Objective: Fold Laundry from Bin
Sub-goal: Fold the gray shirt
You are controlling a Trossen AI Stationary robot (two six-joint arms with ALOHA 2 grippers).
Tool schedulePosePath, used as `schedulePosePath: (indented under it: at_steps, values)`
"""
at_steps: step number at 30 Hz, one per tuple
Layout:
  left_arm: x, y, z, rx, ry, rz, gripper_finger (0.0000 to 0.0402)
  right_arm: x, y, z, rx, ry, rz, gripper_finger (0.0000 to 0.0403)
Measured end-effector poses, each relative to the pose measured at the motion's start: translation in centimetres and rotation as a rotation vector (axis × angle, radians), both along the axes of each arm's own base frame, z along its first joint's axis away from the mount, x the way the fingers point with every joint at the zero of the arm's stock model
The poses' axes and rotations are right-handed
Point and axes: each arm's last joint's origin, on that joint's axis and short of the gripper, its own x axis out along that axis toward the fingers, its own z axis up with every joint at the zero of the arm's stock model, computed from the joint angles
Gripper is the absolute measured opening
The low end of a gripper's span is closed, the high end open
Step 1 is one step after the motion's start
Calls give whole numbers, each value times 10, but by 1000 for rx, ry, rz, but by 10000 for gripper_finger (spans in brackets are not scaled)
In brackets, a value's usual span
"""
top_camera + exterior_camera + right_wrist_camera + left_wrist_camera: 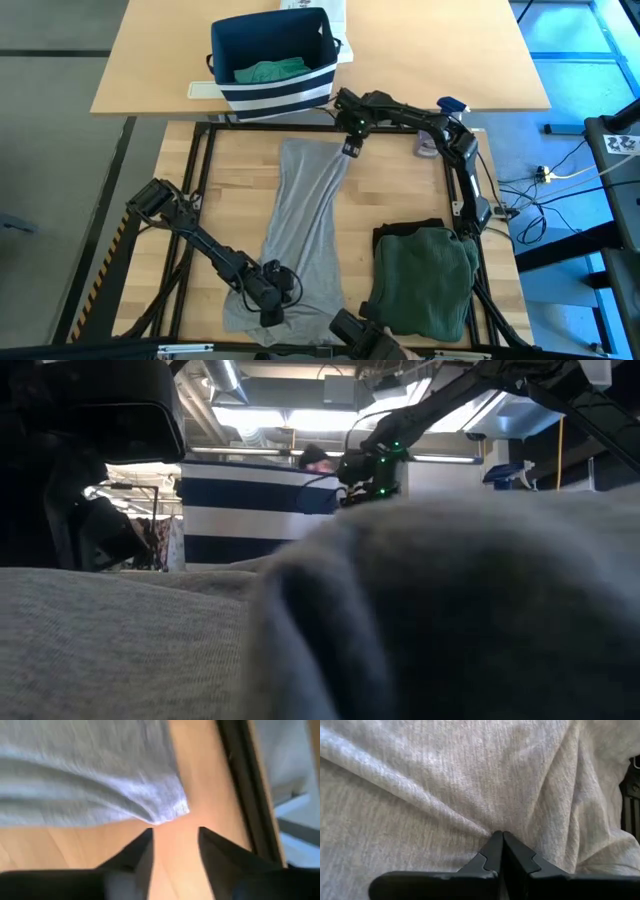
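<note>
Right gripper (175, 840): we see its fingers spread, light grey garment (305, 235) corner just ahead, untouched
Left gripper (502, 845): pinched tight on grey cloth beneath it
Bin (270, 62): just beyond right gripper

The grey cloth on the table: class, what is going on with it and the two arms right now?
A robot is folding laundry. The grey cloth lies stretched along the table. The left gripper is shut on its near end, by the table's front edge. The right gripper is open just off the far corner, near the bin, with the cloth's edge lying free. A teal garment is in the bin, and a green pile sits folded to the right.
</note>
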Motion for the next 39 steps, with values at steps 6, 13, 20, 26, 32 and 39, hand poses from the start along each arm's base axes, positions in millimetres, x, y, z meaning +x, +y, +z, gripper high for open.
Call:
schedulePosePath:
  at_steps: [6, 13, 20, 26, 32, 39]
  values:
    - [-4, 6, 8, 68, 3, 7, 42, -4, 9, -2, 59, 64, -39, 245]
    - [-26, 23, 49, 182, 7, 73, 66, 15, 47, 6, 103, 45, 51, 239]
    - [-57, 19, 63, 232, 66, 133, 65, 37, 122, 25, 90, 15, 176, 197]
    - [-76, 3, 61, 222, 66, 172, 65, 34, 215, -11, 89, -19, 325, 186]
    - [-86, -8, 62, 203, 21, 209, 64, 26, 317, -44, 123, -310, 399, 186]
    - [-89, -6, 56, 179, 35, 258, 64, 12, 399, -48, 122, -472, 452, 185]
